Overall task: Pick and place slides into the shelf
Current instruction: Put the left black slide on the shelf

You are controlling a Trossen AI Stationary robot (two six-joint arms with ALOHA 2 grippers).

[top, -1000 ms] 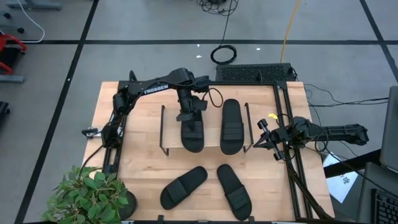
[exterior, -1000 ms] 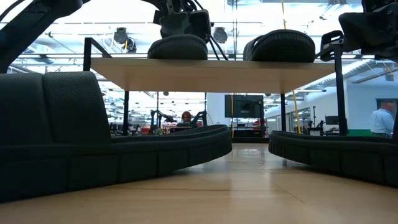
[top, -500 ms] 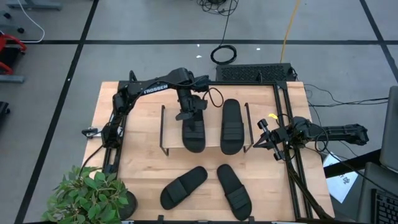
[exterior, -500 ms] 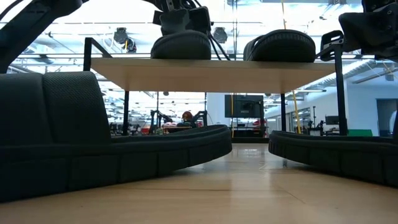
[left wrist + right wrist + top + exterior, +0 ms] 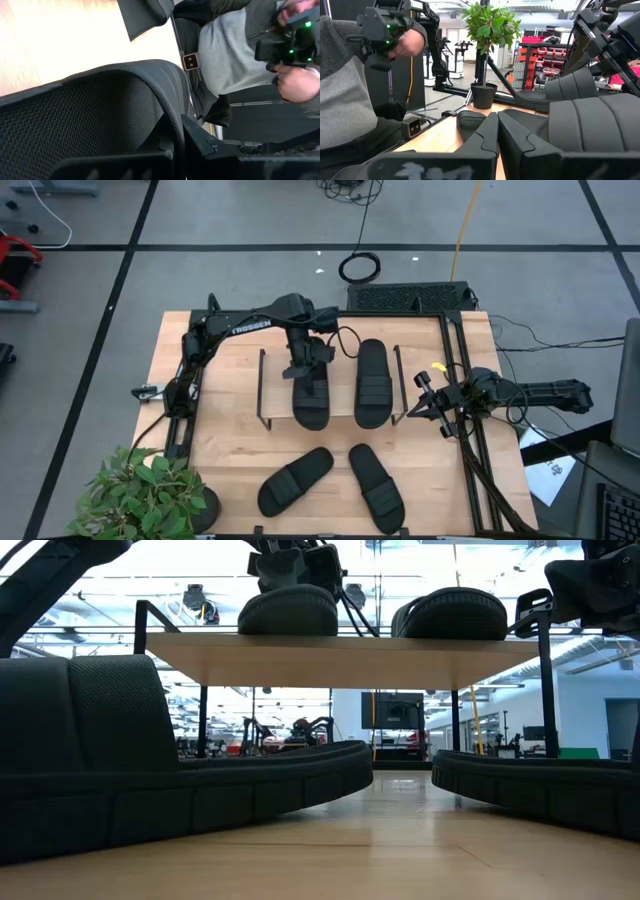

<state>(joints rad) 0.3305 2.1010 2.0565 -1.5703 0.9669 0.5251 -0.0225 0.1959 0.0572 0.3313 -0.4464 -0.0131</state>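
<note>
Two slides are sitting side by side on top of the shelf [image 5: 268,392] right now. The left gripper [image 5: 300,366] is hanging over the far end of the left slide [image 5: 309,398], fingers clenched on its strap by the look of the left wrist view. So this looks like the placing step for slide number two, with the other shelf slide [image 5: 371,385] already parked beside it. The right gripper [image 5: 424,402] is waiting at the right edge of the table, fingers clenched on nothing. Two more slides, the front-left one [image 5: 294,480] and the front-right one [image 5: 375,486], are lying near the front edge. Next move, I'd guess: let go, lift clear, then head for one of those.
</note>
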